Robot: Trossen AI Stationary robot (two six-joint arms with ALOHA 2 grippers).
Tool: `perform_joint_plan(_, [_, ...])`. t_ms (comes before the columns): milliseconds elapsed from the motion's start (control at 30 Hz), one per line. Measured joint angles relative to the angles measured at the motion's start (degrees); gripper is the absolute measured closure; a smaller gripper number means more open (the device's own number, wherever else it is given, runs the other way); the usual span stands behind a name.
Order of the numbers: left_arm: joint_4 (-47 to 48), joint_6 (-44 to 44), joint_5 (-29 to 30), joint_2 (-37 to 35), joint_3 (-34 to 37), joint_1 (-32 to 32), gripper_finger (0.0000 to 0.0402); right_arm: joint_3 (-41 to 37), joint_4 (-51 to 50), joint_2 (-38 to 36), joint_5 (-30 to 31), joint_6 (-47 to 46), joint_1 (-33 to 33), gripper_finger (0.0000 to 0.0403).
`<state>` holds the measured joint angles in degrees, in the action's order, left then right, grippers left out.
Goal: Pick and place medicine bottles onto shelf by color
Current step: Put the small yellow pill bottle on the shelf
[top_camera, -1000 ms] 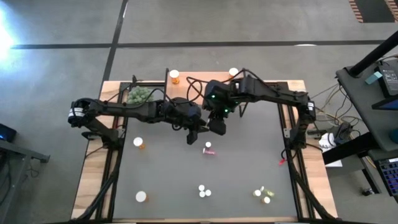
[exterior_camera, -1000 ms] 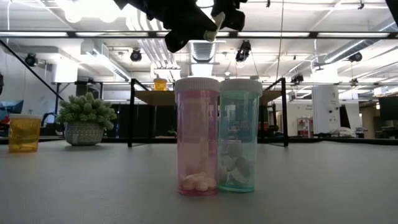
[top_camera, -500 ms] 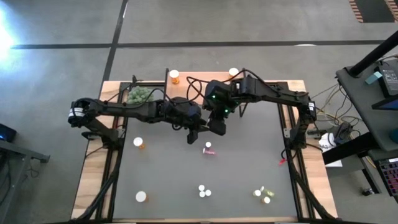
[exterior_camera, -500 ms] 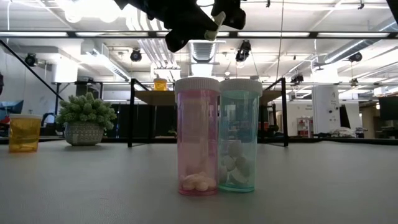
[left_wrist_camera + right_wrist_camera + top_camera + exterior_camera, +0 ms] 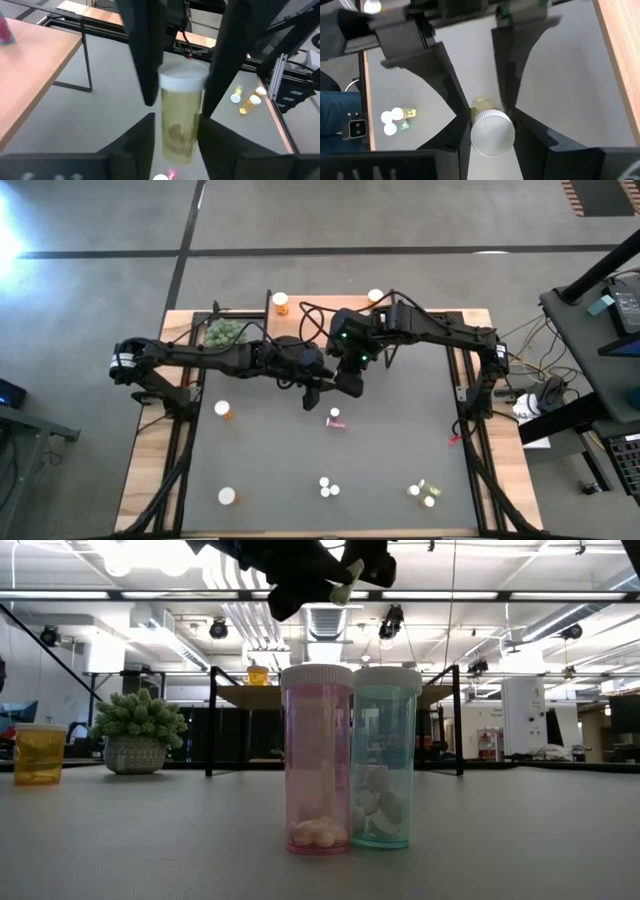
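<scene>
A yellow-green medicine bottle (image 5: 181, 120) with a white cap hangs in the air above the dark mat, between my two grippers. My right gripper (image 5: 492, 131) is shut on its cap. My left gripper (image 5: 176, 142) stands open around the lower body; a narrow gap shows beside one finger. In the high view both grippers meet over the mat's far middle, left (image 5: 312, 394) and right (image 5: 350, 383). The shelf (image 5: 35, 70), a light-wood top on black legs, carries a pink bottle (image 5: 4, 30) and an orange one (image 5: 258, 675). My right gripper pinches the white cap (image 5: 492, 120) at the bottle's top between its two fingers, slanting down from above. The bottle hangs upright below them, clear of the mat. My left gripper has one finger (image 5: 212, 135) close against the bottle's body; whether it touches, I cannot tell.
A pink bottle (image 5: 335, 420) lies on the mat just below the grippers. An orange one (image 5: 225, 410), a white-capped one (image 5: 228, 496), a pink and teal pair (image 5: 350, 760) and two more orange ones stand nearer, a yellow-green one lying by the last two. A spiky plant (image 5: 225, 332) sits far left.
</scene>
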<state>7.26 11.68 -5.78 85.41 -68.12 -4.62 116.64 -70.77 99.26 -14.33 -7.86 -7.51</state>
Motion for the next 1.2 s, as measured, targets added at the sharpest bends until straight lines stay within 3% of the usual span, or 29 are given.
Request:
perform_joint_plan(200, [0.3, 0.4, -0.3, 0.0, 0.0, 0.0, 0.0215, 0.0, -3.3, -0.5, 2.5, 0.9, -0.1, 0.0294])
perform_joint_plan(367, [0.8, 4.0, -0.4, 0.0, 0.2, 0.0, 0.019, 0.0, -7.4, -1.0, 5.4, 1.5, -0.6, 0.0294])
perform_joint_plan(600, [0.7, 4.6, -0.4, 0.0, 0.5, 0.0, 0.0185, 0.0, -15.0, -3.0, 14.9, 1.9, -3.0, 0.0294])
perform_joint_plan(833, [0.7, 4.7, -0.6, 0.0, 0.6, 0.0, 0.0185, 0.1, -19.2, -4.3, 20.7, 1.9, -8.8, 0.0294])
perform_joint_plan(1200, [1.3, 7.5, -1.7, 0.0, 1.0, 0.0, 0.0185, -5.1, -18.4, -4.2, 21.0, 2.9, -20.6, 0.0294])
